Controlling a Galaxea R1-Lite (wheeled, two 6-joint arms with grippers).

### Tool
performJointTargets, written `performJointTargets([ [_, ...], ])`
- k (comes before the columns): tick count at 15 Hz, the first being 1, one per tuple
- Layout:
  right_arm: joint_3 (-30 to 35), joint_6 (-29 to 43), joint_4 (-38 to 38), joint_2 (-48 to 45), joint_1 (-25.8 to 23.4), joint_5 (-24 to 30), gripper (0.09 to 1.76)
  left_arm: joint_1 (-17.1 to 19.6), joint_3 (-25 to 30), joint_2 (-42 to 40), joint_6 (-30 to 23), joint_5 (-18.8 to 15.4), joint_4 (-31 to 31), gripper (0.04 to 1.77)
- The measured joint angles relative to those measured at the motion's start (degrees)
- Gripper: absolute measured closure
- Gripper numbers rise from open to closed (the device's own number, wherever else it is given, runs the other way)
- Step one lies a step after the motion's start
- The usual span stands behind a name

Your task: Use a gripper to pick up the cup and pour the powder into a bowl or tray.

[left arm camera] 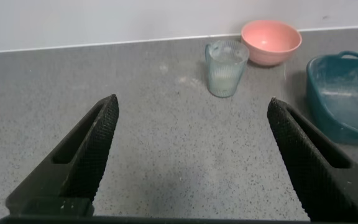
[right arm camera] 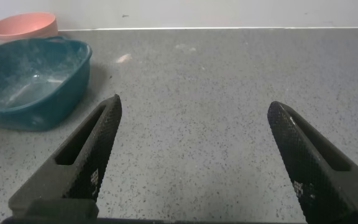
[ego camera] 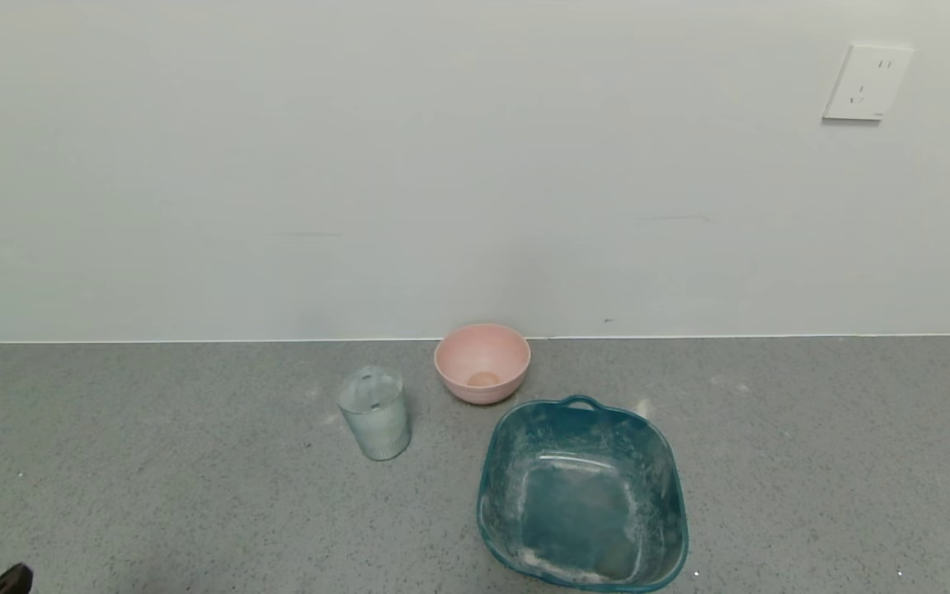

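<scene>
**Ribbed glass cup stands on speckled counter**

We see the ribbed, white-dusted cup (ego camera: 374, 412) upright at centre frame, left of the glossy teal basin (ego camera: 498, 462) and pink bowl (ego camera: 482, 361). Our left gripper (left arm camera: 191, 124) and right gripper (right arm camera: 194, 127) both gape wide, empty.

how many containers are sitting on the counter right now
3: a glass cup on the left, a pink bowl by the wall, and a teal basin nearest the robot, to the right. None looks hidden.
</scene>
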Motion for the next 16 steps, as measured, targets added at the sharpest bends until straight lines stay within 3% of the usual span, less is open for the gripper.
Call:
performJointTargets([
  [4,0.0,0.0,0.0,0.0,0.0,0.0,0.14,-0.4,-6.2,16.2,0.1,-1.3,-0.5,0.09],
  [8,0.0,0.0,0.0,0.0,0.0,0.0,0.14,-0.5,-9.9,30.7,2.1,-7.0,-0.9,0.09],
  [16,0.0,0.0,0.0,0.0,0.0,0.0,0.14,-0.6,-9.3,52.2,7.5,-12.3,-9.0,0.09],
])
